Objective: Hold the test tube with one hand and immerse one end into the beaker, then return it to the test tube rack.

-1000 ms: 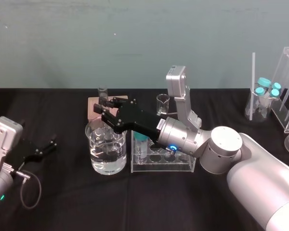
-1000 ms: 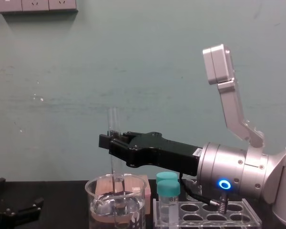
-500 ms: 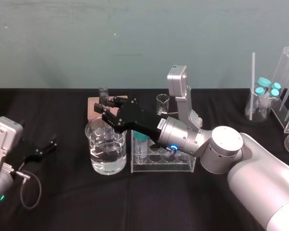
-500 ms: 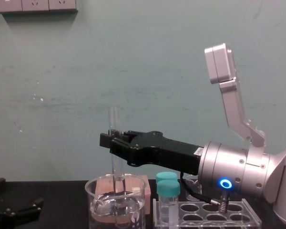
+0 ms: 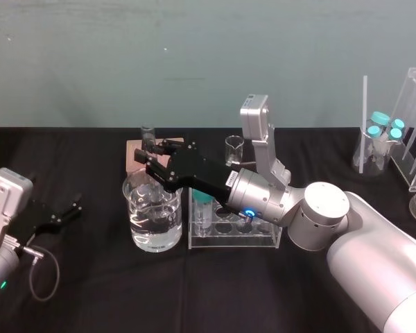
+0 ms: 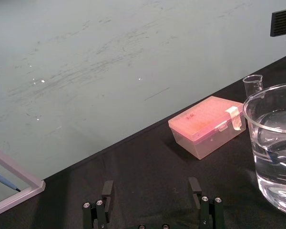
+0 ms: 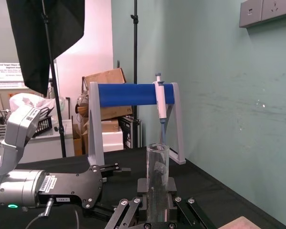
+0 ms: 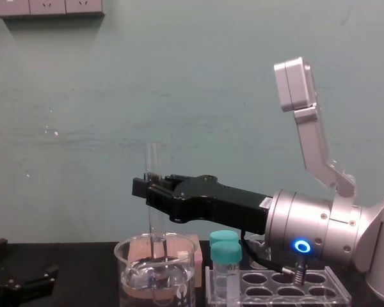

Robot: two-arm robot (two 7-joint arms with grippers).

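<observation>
Head view: right pincer (image 5: 153, 156) clamps the test tube (image 5: 148, 133) over the beaker (image 5: 152, 236), beside the test tube rack (image 5: 236, 240). Chest view — test tube upright, lower end inside the beaker. Left wrist view — left pincer (image 6: 152, 198) gapes wide.

Black table (image 5: 90, 291); on it, water-filled beaker (image 5: 152, 222) just beside clear test tube rack (image 5: 234, 236); behind them, pink box (image 5: 134, 156), tiny beaker (image 5: 234, 150).
</observation>
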